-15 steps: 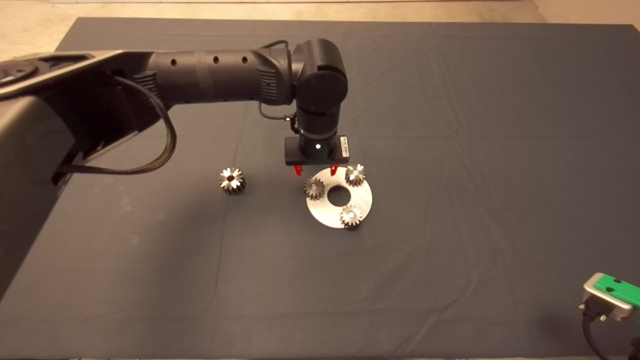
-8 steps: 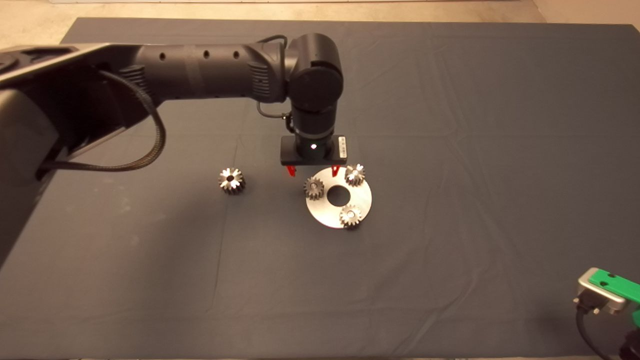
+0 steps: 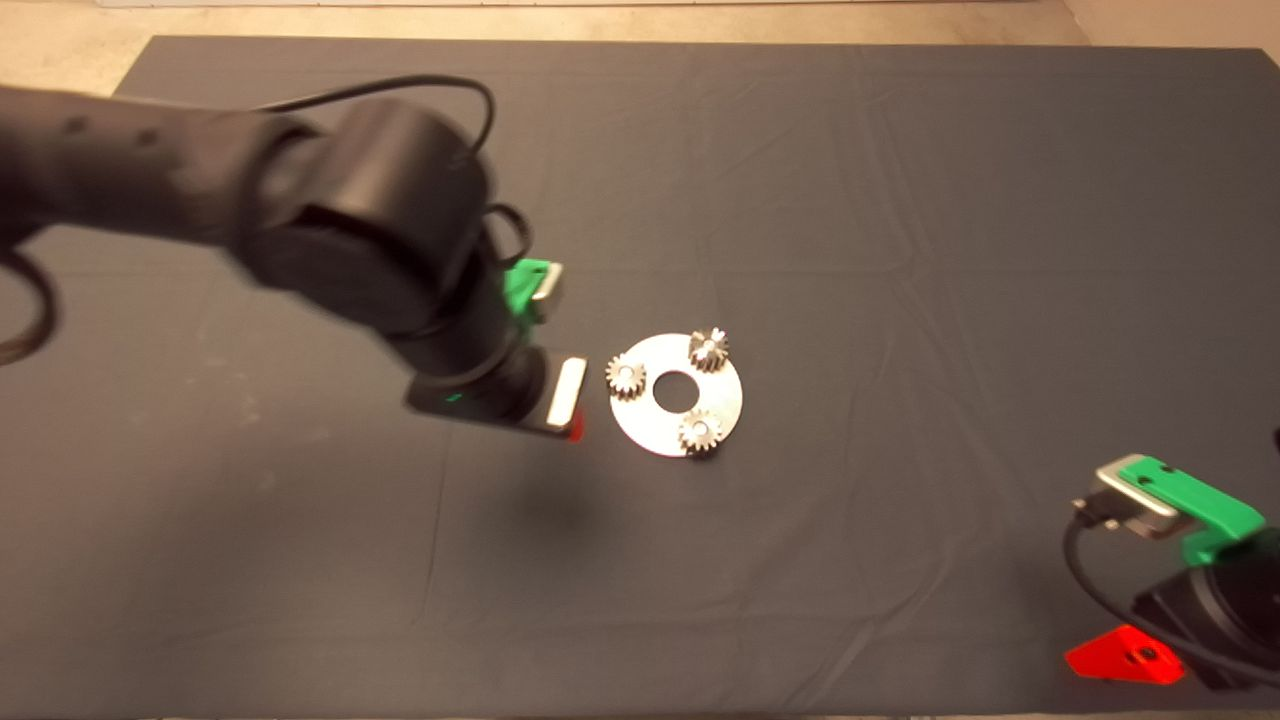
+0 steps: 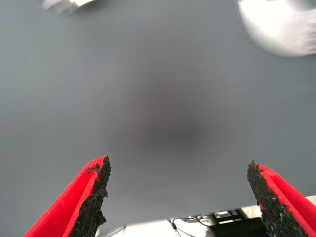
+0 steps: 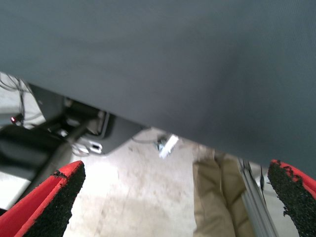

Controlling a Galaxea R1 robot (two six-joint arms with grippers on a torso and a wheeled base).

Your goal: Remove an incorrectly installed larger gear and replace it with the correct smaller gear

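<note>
**Left arm beside the gear plate, right arm at the counter corner**

Head view: a round steel plate (image 3: 676,394) with a centre hole lies on the dark mat (image 3: 900,250) that covers the counter. Three small bright gears sit on its rim: one on the side toward the left arm (image 3: 626,376), one at the far edge (image 3: 708,349), one at the near edge (image 3: 700,431). All three look alike, so the smaller gear cannot be told from the other two. The larger gear does not show; the left arm (image 3: 330,220) covers the mat beside the plate.

The left gripper (image 3: 560,415) hangs just beside the plate, clear of it. Left wrist view: its jaws stand spread wide with nothing between them; both pads show, bare mat beyond.

The right gripper (image 3: 1125,660) is at the near right corner. Right wrist view: its jaws are spread and empty, over the mat's edge, with floor and a person's leg (image 5: 217,197) below.
</note>
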